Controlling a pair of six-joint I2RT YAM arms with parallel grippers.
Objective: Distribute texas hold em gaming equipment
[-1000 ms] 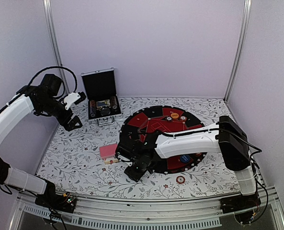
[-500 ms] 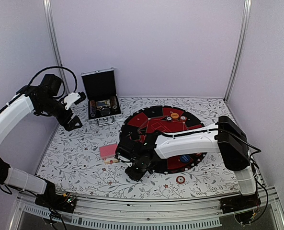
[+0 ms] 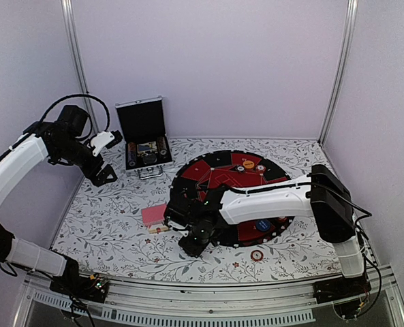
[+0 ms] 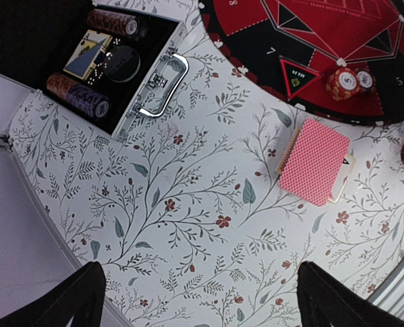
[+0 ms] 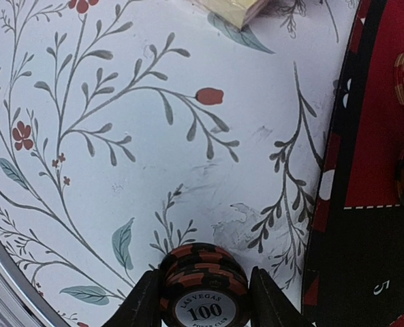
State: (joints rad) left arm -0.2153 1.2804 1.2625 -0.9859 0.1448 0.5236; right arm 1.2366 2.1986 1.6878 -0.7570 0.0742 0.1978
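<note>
My right gripper (image 5: 203, 303) is shut on a short stack of black-and-orange poker chips (image 5: 203, 289) marked 100, low over the flowered cloth just left of the round red-and-black mat (image 3: 219, 178). From above, that gripper (image 3: 191, 240) sits at the mat's near-left rim. The pink-backed card deck (image 4: 314, 160) lies on its box beside the mat (image 3: 154, 216). An orange button (image 3: 248, 163) and a blue button (image 3: 261, 225) lie on the mat. My left gripper (image 4: 202, 303) hangs open high over the cloth, holding nothing.
A silver-edged black case (image 3: 146, 139) stands open at the back left with chip rows (image 4: 75, 95) and cards inside. Chips (image 4: 343, 83) sit on the mat's edge. One loose chip (image 3: 257, 255) lies near the front. Walls close in on three sides.
My right gripper's jaws have closed in onto the chip stack and the arm has stayed in place. The left arm has not moved.
</note>
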